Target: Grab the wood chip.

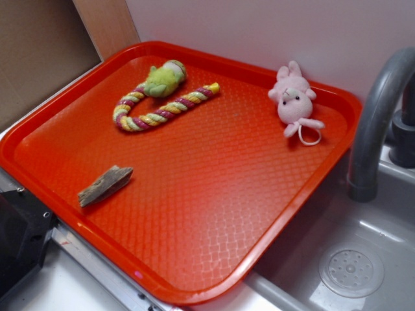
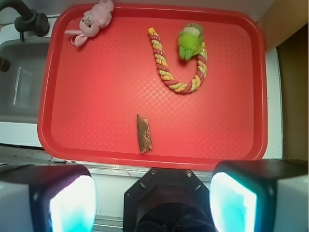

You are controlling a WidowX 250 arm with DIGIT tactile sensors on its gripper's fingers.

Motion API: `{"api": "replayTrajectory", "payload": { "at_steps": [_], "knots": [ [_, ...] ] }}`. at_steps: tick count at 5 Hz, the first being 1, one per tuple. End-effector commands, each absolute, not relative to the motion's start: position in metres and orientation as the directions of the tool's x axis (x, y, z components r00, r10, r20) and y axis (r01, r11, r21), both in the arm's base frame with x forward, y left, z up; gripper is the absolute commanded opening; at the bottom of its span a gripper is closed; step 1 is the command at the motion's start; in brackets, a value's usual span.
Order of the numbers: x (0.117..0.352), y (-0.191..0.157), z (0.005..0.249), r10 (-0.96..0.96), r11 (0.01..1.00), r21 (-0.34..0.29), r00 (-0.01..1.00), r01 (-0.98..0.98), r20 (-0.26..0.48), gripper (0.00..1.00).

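Hovering above the near rim of the red tray [image 2: 48, 87] with its jaws spread wide and empty, the gripper [image 2: 153, 203] faces the wood chip [image 2: 144, 134], which lies flat, apart from the rope toy [image 2: 178, 67].

Bright even light; wrist view's jaws blurred.

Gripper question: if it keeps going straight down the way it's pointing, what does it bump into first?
Probably the small grey-brown wood chip on the red plastic tray. The open gripper points down over the tray's near edge, roughly in line with the chip, though depth is hard to judge.
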State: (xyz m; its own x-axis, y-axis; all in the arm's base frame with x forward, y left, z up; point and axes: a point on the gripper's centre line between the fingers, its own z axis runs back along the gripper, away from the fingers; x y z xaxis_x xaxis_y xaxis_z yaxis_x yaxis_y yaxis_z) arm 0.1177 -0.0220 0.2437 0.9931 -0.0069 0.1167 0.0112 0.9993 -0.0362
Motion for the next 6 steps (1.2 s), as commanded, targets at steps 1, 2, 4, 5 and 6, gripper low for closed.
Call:
{"api": "replayTrajectory", "payload": {
  "at_steps": [1,2,4,5,6],
  "knots": [
    [0.118,-0.022,0.244,-0.007,0.999,-0.036,0.993,0.011,0.117,1.0],
    [0.137,-0.024,0.244,0.031,0.998,-0.062,0.989,-0.023,0.142,1.0],
    [0.188,-0.035,0.221,0.012,0.996,-0.091,0.983,0.004,0.181,1.0],
    [0.194,-0.042,0.196,-0.049,0.992,-0.105,0.988,0.065,0.148,1.0],
    [0.181,-0.047,0.165,-0.086,0.994,-0.067,0.993,0.092,0.078,1.0]
  ]
}}
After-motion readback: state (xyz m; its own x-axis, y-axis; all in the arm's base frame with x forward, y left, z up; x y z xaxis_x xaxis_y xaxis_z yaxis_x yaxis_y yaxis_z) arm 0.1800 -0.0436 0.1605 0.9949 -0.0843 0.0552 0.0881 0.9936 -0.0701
